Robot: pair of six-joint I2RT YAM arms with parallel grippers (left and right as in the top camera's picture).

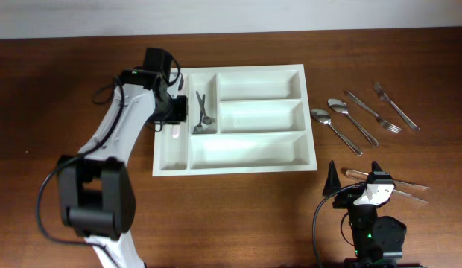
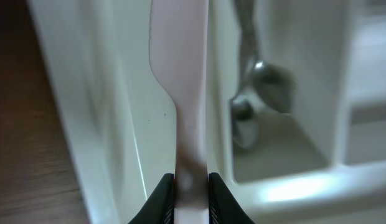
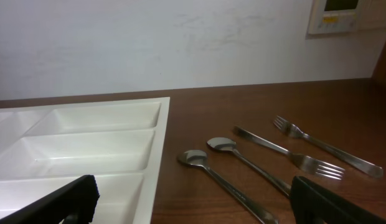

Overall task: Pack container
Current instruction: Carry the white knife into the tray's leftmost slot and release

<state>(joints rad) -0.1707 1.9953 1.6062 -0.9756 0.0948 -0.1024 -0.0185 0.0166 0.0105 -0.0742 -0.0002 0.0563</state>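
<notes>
A white cutlery tray (image 1: 246, 170) lies mid-table. My left gripper (image 1: 176, 120) is shut on a pale pink plastic knife (image 2: 183, 81) and holds it over the tray's long left compartment (image 2: 118, 124). Metal utensils (image 1: 202, 116) lie in the narrow compartment beside it and also show in the left wrist view (image 2: 263, 93). Two spoons (image 1: 335, 128) and two forks (image 1: 396, 106) lie on the wood right of the tray. My right gripper (image 1: 355, 177) is open and empty near the front edge, right of the tray. The spoons also show in the right wrist view (image 3: 230, 180).
Pale utensils (image 1: 406, 190) lie on the table just right of the right gripper. The tray's three right-hand compartments (image 1: 261, 115) hold nothing. A wall runs behind the table (image 3: 180, 43).
</notes>
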